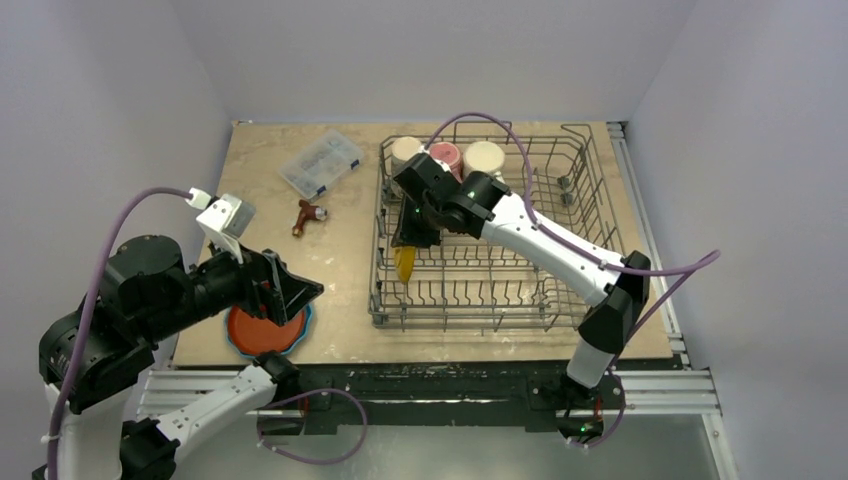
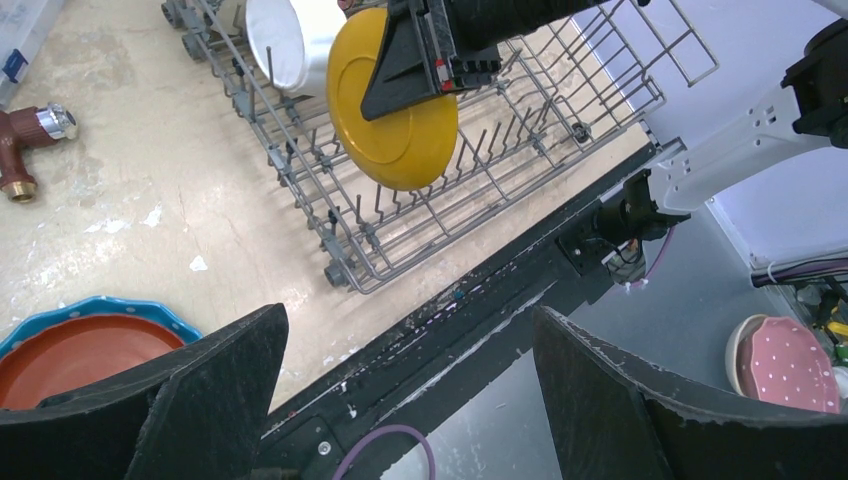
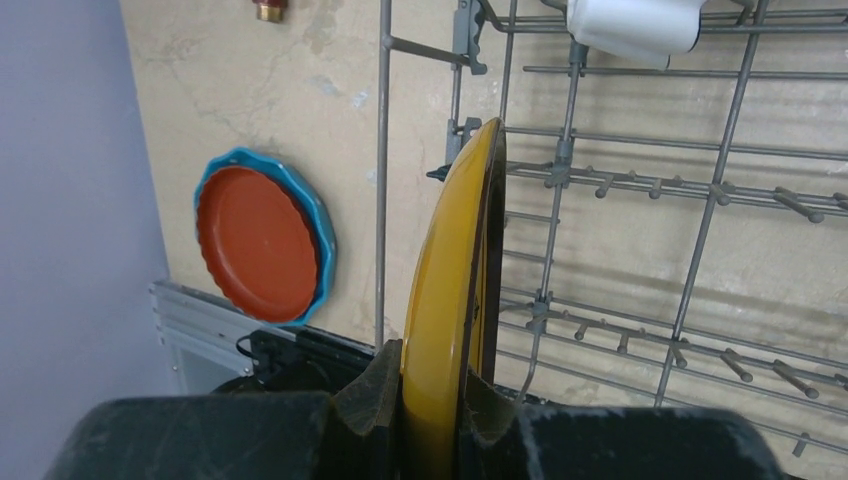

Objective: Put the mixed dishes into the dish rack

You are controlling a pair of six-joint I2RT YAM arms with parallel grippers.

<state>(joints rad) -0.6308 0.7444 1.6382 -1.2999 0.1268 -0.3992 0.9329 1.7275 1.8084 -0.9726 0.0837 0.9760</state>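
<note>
1. My left tool (image 1: pixel 288 290). Nearest item. It hovers left of the near-left corner of the dish rack (image 1: pixel 500 285), over the stacked plates. The jaws are spread wide, with nothing between them and nothing touched. I judge it is parked there for the next pickup.

2. Orange plate (image 1: pixel 262 332). It lies flat on the surface (image 1: pixel 350 250), left of the rack's near-left corner. It sits face up inside the blue plate (image 3: pixel 326 250), so only the blue scalloped rim shows around it. Neither is loaded yet. Being nested, they will likely have to come up one at a time.

3. Yellow plate (image 3: pixel 445 300). It is over the rack's left side, toward its near end, gripped by my right tool (image 3: pixel 432 385). The tool is closed tight on the rim, one pad on each face. The plate is held on edge, which I take to be so that it can slide down between the upright tines (image 2: pixel 470 160). I cannot tell whether its lower edge has reached the wires.

4. Mugs (image 1: pixel 445 155). There are three in a row inside the rack's far-left end, a pink one between two cream. These are already loaded.

5. Clear box (image 1: pixel 321 162) and red-brown fitting (image 1: pixel 309 214). Both lie on the surface left of the rack's far-left corner, apart from it. Neither is a dish, so I leave them be.
</note>
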